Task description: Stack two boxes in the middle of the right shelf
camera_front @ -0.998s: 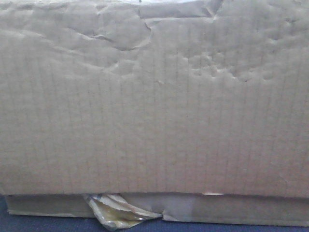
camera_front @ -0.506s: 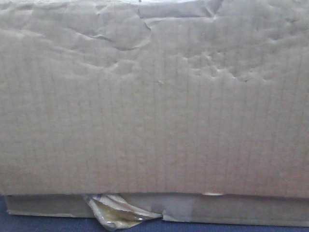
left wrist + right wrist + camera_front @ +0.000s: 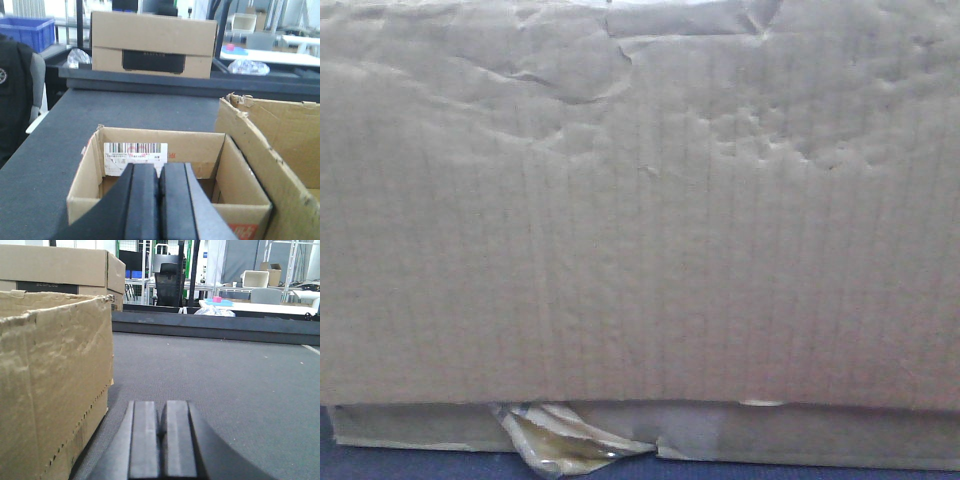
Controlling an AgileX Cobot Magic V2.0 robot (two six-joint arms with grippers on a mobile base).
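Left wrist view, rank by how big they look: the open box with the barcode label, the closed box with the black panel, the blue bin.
1. Open box with the barcode label, nearest the camera.
2. Closed box with the black panel.
3. Blue bin, partly cropped.
Nearness inflates the first; true sizes unsure.

Blue bin [image 3: 27,31] far left, black office chair [image 3: 167,284] beyond grey tabletop [image 3: 225,375]; small pink item [image 3: 217,299] far back

Tan ribbed box [image 3: 640,220], yellowish tape [image 3: 560,445]
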